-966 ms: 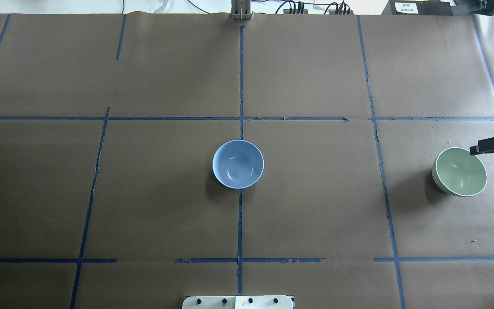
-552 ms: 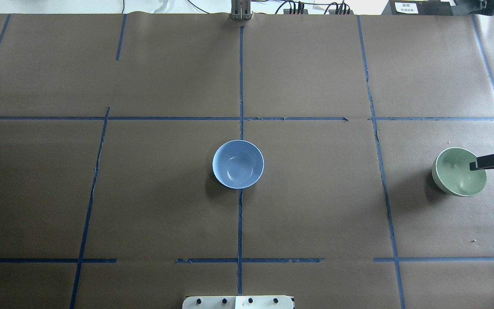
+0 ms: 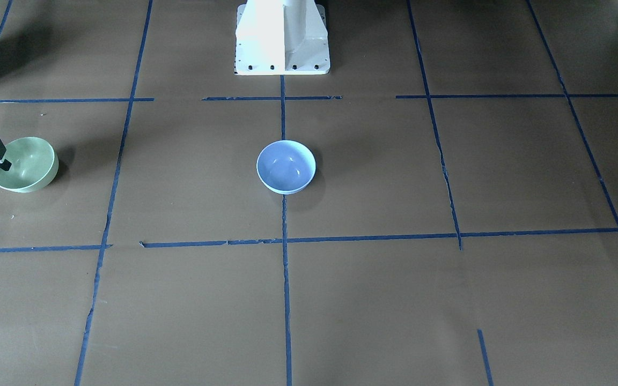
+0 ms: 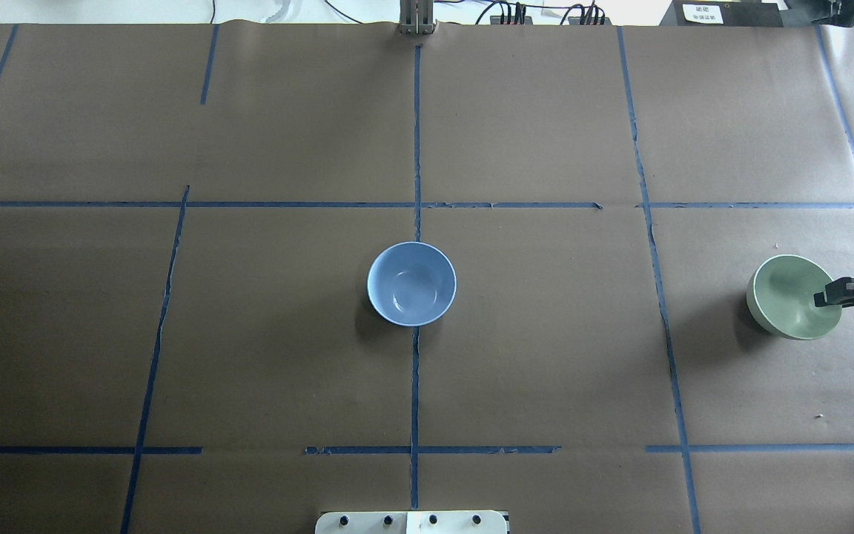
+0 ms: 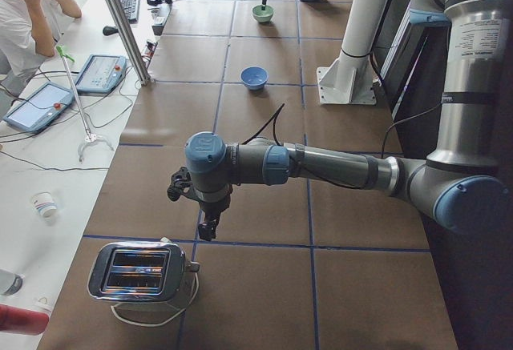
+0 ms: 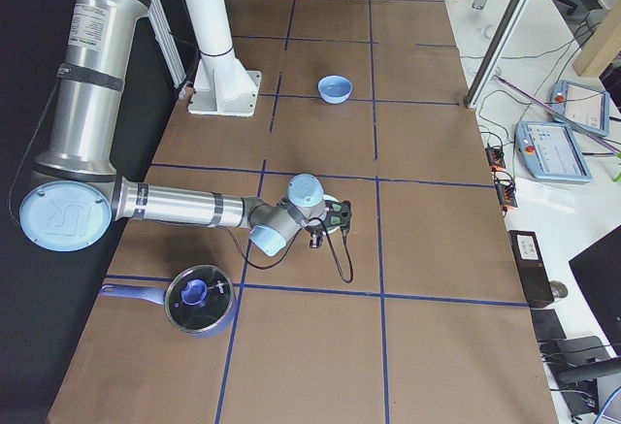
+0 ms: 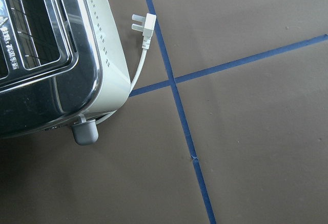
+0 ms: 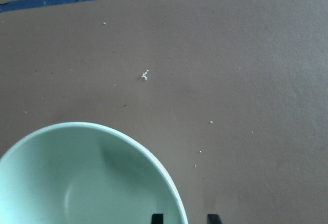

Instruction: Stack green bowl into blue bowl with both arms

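Note:
The green bowl (image 4: 790, 300) stands upright at the table's far right; it also shows in the front view (image 3: 27, 161) and the right wrist view (image 8: 77, 183). The blue bowl (image 4: 411, 284) stands upright and empty at the table's centre, also in the front view (image 3: 286, 166). My right gripper (image 4: 820, 299) is closing at the green bowl's right rim. In the right wrist view (image 8: 185, 219) one fingertip (image 8: 157, 218) is inside the rim and the other outside. My left gripper (image 5: 207, 226) hangs far to the left near a toaster; I cannot tell whether it is open.
A chrome toaster (image 5: 140, 271) with a white cord and plug (image 7: 143, 26) stands at the table's left end. A pot with a lid (image 6: 199, 298) stands near my right arm. The white pedestal base (image 3: 282, 37) is at the robot's edge. A person (image 5: 24, 14) sits beside the table.
My right gripper has moved from the green bowl's far right rim toward the robot's side, and now sits over the bowl's right rim. Both bowls have stayed in place.

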You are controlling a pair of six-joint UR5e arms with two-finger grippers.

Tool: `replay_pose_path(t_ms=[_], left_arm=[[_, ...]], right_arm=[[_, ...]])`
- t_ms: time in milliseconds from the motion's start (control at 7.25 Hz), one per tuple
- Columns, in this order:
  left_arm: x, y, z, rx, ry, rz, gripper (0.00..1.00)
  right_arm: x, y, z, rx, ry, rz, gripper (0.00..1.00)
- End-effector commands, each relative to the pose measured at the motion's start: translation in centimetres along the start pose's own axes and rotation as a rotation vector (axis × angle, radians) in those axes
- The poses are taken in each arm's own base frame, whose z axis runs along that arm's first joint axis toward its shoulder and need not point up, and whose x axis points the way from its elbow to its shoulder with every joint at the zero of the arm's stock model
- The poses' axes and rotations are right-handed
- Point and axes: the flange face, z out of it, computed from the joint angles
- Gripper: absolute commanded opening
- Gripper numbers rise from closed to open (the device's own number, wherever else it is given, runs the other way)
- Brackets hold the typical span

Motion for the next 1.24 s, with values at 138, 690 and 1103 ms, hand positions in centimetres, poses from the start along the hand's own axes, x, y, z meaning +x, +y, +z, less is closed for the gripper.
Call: replay_pose_path(t_ms=[138, 690, 1103], left_arm=[[0.2, -0.1, -0.2, 0.004, -0.001, -0.023, 1.00], [0.4, -0.1, -0.2, 0.005, -0.001, -0.141, 1.00], [0.9, -0.2, -0.4, 0.016, 0.025, -0.138, 1.00]], right_arm=[[-6.9, -3.0, -1.9, 0.014, -0.048, 0.024, 0.00], [-37.8, -9.4, -7.2, -0.086, -0.037, 0.212, 0.00], [-57.2, -2.3, -1.0, -0.079, 0.001, 0.373, 0.00]])
